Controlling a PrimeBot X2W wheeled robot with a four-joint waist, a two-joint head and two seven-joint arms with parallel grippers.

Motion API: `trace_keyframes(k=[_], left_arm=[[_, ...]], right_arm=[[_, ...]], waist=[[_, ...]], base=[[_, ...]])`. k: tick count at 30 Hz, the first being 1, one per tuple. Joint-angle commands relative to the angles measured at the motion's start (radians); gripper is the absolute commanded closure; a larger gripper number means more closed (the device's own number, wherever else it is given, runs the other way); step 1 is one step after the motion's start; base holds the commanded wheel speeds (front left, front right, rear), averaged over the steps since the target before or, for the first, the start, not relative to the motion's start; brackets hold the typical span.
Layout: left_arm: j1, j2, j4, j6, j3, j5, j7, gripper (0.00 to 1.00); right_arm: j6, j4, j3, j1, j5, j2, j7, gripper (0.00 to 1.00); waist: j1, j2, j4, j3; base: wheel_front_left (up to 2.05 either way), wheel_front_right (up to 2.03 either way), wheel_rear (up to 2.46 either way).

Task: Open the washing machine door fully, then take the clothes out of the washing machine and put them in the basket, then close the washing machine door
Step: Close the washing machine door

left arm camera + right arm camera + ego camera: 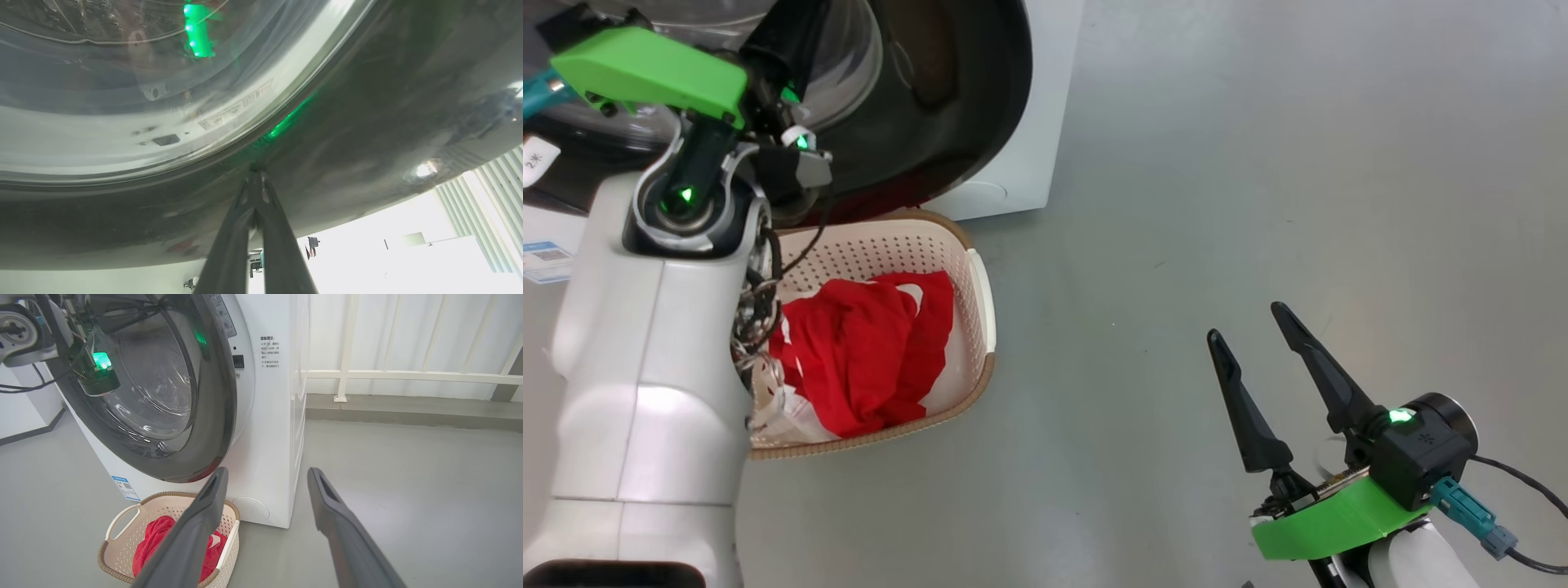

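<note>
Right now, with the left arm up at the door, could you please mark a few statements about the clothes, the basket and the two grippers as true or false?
1. The red clothes lie in the basket. True.
2. The right gripper holds a cloth. False: its jaws are open and empty, above the floor.
3. The left gripper has its jaws shut, tips against the black rim of the washing machine door. True.
4. The basket stands on a table. False: it stands on the floor, in front of the washing machine.

Red clothes [866, 351] lie in the cream basket [907, 245]. It sits below the black-rimmed door [212, 416] of the white washing machine [269, 457].
</note>
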Motion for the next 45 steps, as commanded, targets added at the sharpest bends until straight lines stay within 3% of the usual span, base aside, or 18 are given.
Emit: trace_keyframes(k=[1,18,29,30,32,33,34,45], left_arm=[[-0.034,0.032,-0.019,-0.019,0.021,0.012,-0.003,1.0],[-0.061,0.029,0.041,-0.047,0.011,0.017,0.019,1.0],[0.075,0.019,-0.069,-0.059,-0.045,0.033,0.044,1.0],[0.091,0.019,-0.085,-0.06,-0.049,0.038,0.036,0.96],[0.125,0.018,-0.117,-0.058,-0.051,0.047,0.017,0.47],[0.125,0.018,-0.117,-0.058,-0.051,0.047,0.017,0.47],[0.163,0.018,-0.147,-0.046,-0.048,0.053,-0.005,0.0],[0.398,0.035,-0.347,-0.032,-0.049,0.133,-0.131,0.0]], right_arm=[[0.006,-0.026,0.025,-0.018,0.004,-0.003,-0.006,0.0],[0.006,-0.023,0.023,-0.026,0.01,-0.003,-0.006,0.0],[0.006,-0.005,0.023,-0.019,0.004,-0.003,-0.006,0.0],[0.006,-0.002,0.023,-0.02,0.003,-0.003,-0.006,0.0],[0.006,0.004,0.026,-0.021,0.006,-0.003,-0.006,0.0],[0.006,0.004,0.026,-0.021,0.006,-0.003,-0.006,0.0],[0.006,0.01,0.03,-0.024,0.006,-0.003,-0.006,0.0],[0.006,0.041,0.019,-0.036,0.004,-0.003,-0.006,0.0]], waist=[[0.0,-0.0001,-0.006,0.004],[0.0,-0.0001,-0.013,0.006],[0.0,-0.0001,0.038,-0.055],[0.0,-0.0001,0.046,-0.062],[0.0,-0.0001,0.06,-0.078],[0.0,-0.0001,0.06,-0.078],[0.0,-0.0001,0.072,-0.094],[0.0,-0.0001,0.13,-0.167]], base=[[0.0,0.0,0.0],[0.0,0.0,0.0],[0.0,0.0,0.0],[0.0,0.0,0.0],[0.0,0.0,0.0],[0.0,0.0,0.0],[0.0,0.0,0.0],[0.0,0.0,0.0]])
